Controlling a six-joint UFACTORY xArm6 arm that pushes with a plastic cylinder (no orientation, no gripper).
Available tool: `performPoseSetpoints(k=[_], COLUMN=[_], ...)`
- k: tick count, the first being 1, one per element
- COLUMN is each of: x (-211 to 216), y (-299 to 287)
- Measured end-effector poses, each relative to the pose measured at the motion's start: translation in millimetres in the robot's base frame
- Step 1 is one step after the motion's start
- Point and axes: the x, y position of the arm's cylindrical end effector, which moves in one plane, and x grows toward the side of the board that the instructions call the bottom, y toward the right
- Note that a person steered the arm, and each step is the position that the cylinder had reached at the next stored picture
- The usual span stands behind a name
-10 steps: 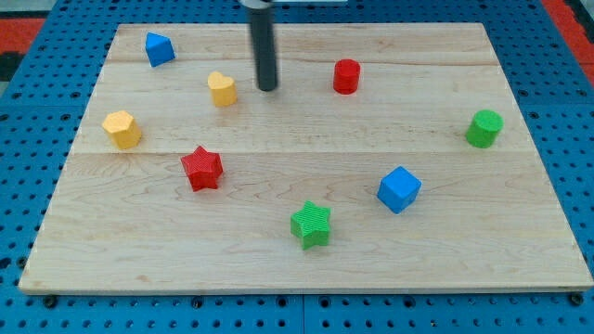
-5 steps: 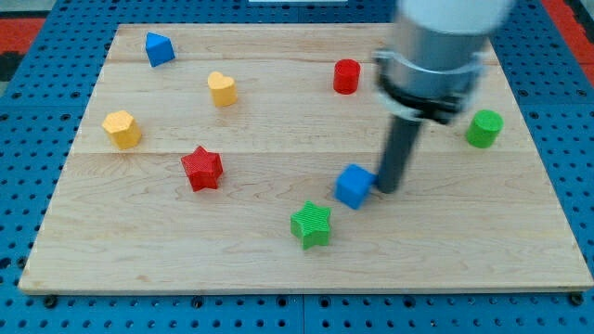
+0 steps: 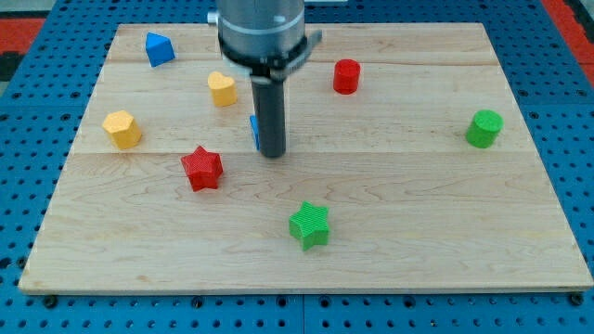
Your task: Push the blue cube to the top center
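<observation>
Though mostly hidden, blue cube (image 3: 252, 132) touches my tip (image 3: 272, 153)

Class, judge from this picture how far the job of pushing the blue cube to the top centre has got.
Done: the blue cube is pushed left and partway up.
In hand: my tip sits at the blue cube, which is mostly hidden behind the rod, near the board's middle.
Left: pushing it toward the view's top, between the yellow block and red cylinder.
</observation>
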Motion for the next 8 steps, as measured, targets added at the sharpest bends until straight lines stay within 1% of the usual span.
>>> performPoseSetpoints(k=[1, 2, 3, 4, 5, 6, 7, 8], x=[-57, -92, -136, -143, -169, -181, -177, -176], y=[-29, -32, -33, -93, -83, -43, -9, 12])
